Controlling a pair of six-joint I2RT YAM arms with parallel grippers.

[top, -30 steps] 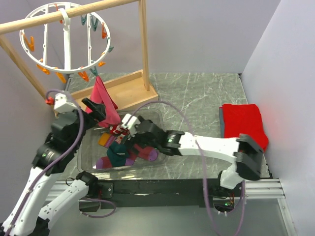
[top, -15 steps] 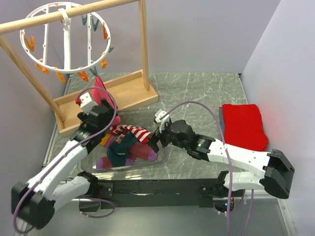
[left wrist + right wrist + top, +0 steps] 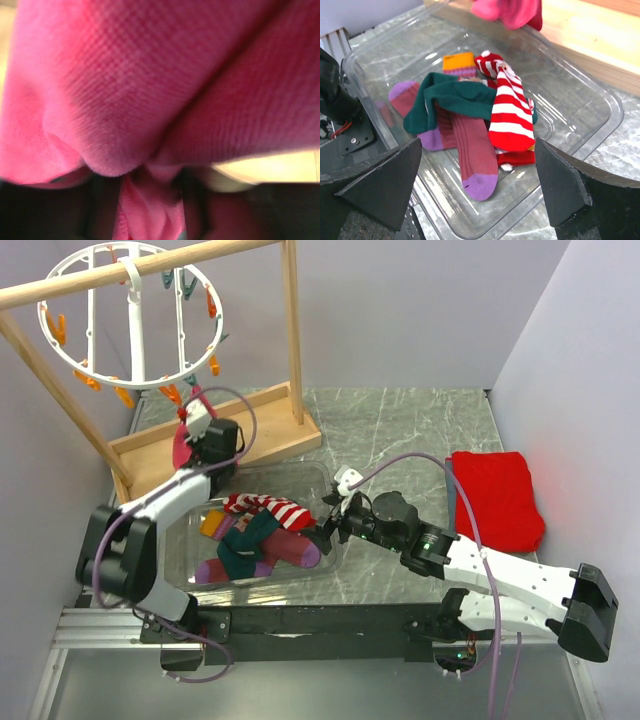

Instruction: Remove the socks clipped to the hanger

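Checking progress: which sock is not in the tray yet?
The pink sock, hanging below the hanger by the left end effector; the striped sock, teal sock and maroon sock lie in the clear tray.

The hanger [image 3: 137, 335] is showing plain white, with its clips [image 3: 124, 397] mixing orange and teal. The pink sock [image 3: 150, 85] is glowing solid magenta, and a fine knit weave is showing close up. In the clear tray [image 3: 322, 476], the striped sock [image 3: 510, 107] is carrying red and white bands. The teal sock [image 3: 455, 97] is showing one dark tone. The ribbed maroon sock [image 3: 470, 145] is ending in a purple toe, and an orange cuff [image 3: 459, 61] is peeking out beside them. The folded cloth [image 3: 495, 495] at the table's right edge is showing solid red. The table [image 3: 400, 430] is showing grey-green marble with white veins running through it. The wooden frame [image 3: 290, 320] is showing pale tan.
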